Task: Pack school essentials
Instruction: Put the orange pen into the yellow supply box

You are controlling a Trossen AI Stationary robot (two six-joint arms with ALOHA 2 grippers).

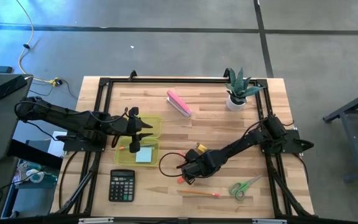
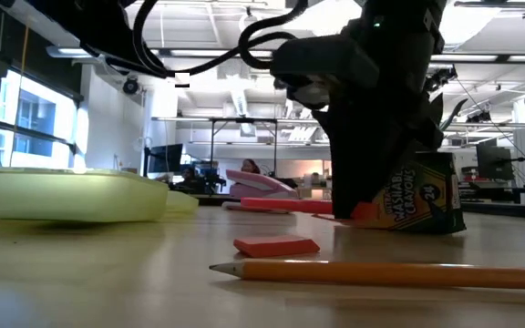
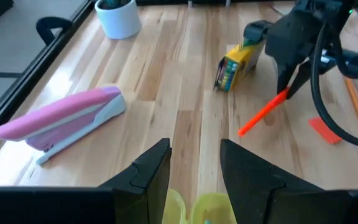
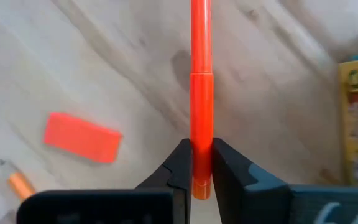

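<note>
My right gripper [image 1: 188, 173] is shut on the red-orange marker [image 3: 263, 113] near the table's front middle. Beside it a yellow-green crayon box [image 1: 199, 149] lies on its side on the wood. A small red eraser [image 4: 82, 137] and a pencil [image 1: 197, 193] lie flat close by, with green-handled scissors [image 1: 244, 186] to the right. My left gripper [image 3: 194, 167] hovers open over a yellow-green open case [image 1: 157, 121], touching nothing. A light-blue note pad [image 1: 144, 155] lies in the case. My right gripper pinches the marker near one end [image 4: 201, 155] between its two fingers. The fingers come steeply from above and lie across it. The marker slants down from the fingers toward the table's left; whether its free tip [image 3: 241, 131] touches the wood I cannot tell.
A pink stapler [image 1: 179, 102] lies at the far middle and a potted plant [image 1: 237, 91] stands at the far right. A black calculator [image 1: 122, 185] lies at the front left. A black frame [image 1: 185, 79] runs along the table's edges. Bare wood stretches between stapler and crayon box.
</note>
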